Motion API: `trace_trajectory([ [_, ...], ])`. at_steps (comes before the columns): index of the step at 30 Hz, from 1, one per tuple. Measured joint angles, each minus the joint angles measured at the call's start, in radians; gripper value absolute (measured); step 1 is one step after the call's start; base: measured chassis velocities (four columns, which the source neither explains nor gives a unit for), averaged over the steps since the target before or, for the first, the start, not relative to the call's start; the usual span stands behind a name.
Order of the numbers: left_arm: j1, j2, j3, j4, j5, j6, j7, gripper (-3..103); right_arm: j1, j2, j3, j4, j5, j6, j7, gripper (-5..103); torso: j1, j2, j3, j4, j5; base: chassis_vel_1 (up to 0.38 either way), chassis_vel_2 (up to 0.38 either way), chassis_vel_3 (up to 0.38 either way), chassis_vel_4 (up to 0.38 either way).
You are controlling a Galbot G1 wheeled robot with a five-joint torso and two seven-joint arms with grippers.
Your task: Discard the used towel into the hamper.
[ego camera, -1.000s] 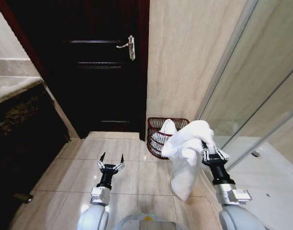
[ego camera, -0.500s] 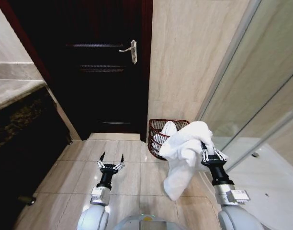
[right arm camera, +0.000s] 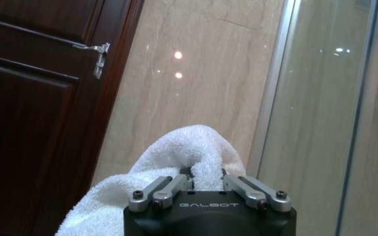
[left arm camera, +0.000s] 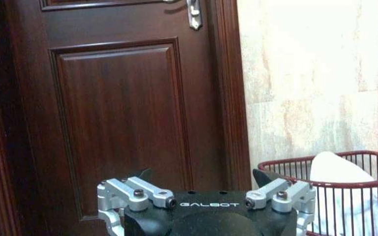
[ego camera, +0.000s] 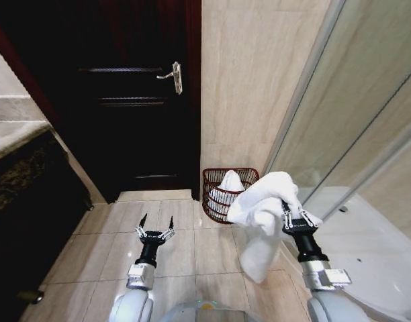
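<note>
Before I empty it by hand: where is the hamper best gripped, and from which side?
A judgement: grip the hamper's top rim from above, on its near, room-facing side. The rim is a firm open hoop; the ribbed body tapers downward and would slip. A wall stands close behind it, and white cloth pokes up inside.

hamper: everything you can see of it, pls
The hamper is a small round basket of thin dark reddish-brown ribs with a thicker rim, open-topped, narrowing toward its base. It stands upright on the tiled floor against the beige wall, just right of the dark door. White cloth already pokes above its rim. The towel in the right claw overlaps its near right edge; contact unclear.
</note>
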Motion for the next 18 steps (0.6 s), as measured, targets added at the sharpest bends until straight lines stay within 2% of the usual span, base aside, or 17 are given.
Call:
trace_trajectory([
  [18, 0.001, 0.000, 0.004, -0.002, 0.011, -0.002, -0.003, 100, 0.009, 0.000, 0.002, 0.002, 0.012, -0.004, 0.005, 14, 0.027, 0.070, 0.043, -0.0001, 0.0000, 0.006, 0.007, -0.009, -0.008],
])
